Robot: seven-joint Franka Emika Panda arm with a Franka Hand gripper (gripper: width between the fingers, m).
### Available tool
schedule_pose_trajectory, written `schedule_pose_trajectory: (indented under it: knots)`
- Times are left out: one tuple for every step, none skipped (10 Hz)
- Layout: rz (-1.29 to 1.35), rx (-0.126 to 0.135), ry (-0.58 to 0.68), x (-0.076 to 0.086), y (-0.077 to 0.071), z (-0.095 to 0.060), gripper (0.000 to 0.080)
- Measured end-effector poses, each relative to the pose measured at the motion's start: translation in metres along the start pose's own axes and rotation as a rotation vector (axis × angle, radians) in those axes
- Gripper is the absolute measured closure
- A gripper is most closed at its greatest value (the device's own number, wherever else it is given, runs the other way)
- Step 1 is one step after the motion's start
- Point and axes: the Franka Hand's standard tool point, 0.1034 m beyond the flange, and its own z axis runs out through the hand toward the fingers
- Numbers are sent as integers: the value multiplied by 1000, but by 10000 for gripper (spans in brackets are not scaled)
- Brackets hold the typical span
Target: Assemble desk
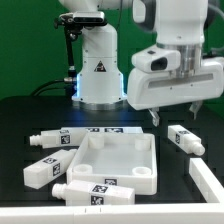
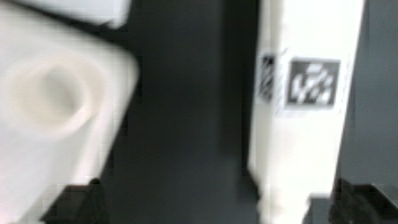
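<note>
Desk parts are lying loose on the black table (image 1: 30,112). The desk top (image 1: 115,162) is sitting rim-up in the middle of the exterior view, with the marker board (image 1: 105,131) just behind it. The upper left leg (image 1: 50,140) and lower left leg (image 1: 42,171) are lying on the exterior view's left. The front leg (image 1: 95,192) is lying along the tray's near edge, and the right leg (image 1: 187,140) is resting apart on the exterior view's right.

The claw (image 1: 174,114) is hanging above that right leg with its jaws standing wide and nothing between them. In the blurred wrist view the tagged leg is showing between the two dark fingertips, with a corner of the desk top and a round socket beside it.

These pieces are looking like hard moulded plastic, so I am judging them light, stiff and rather slick. The leg's square section is offering flat sides. Closing across two opposite faces near mid-length should be keeping it from twisting. The tray's thin rim is looking like a poorer place to pinch.

The table is looking flat and matte, giving little to brace against, so a nudged leg may be sliding. Room around the right leg is looking ample, though a white piece (image 1: 210,185) I cannot identify is lying near the lower right corner.
</note>
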Motion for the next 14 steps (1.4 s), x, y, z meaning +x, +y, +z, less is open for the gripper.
schedule_pose_trajectory:
  knots:
    - [14,-1,21,10,8,-9,156]
    - [8,-1,16,7,5,-5,151]
    - [9,-1,16,7,6,-5,151]
    - [9,-1,16,7,6,-5,150]
    - [-44,7,16,11,12,-4,150]
    - [-96,30,13,26,41,-5,150]
    - [-131,43,-6,44,66,-16,150]
    - [-172,46,3,64,80,-26,150]
    - [-198,43,17,74,81,-31,150]
    - [-193,45,11,70,79,-27,150]
    - [-193,46,9,69,79,-26,150]
    - [-192,46,9,69,79,-26,150]
    - [-227,45,10,72,86,-24,150]
    - [-237,38,19,84,106,-20,150]
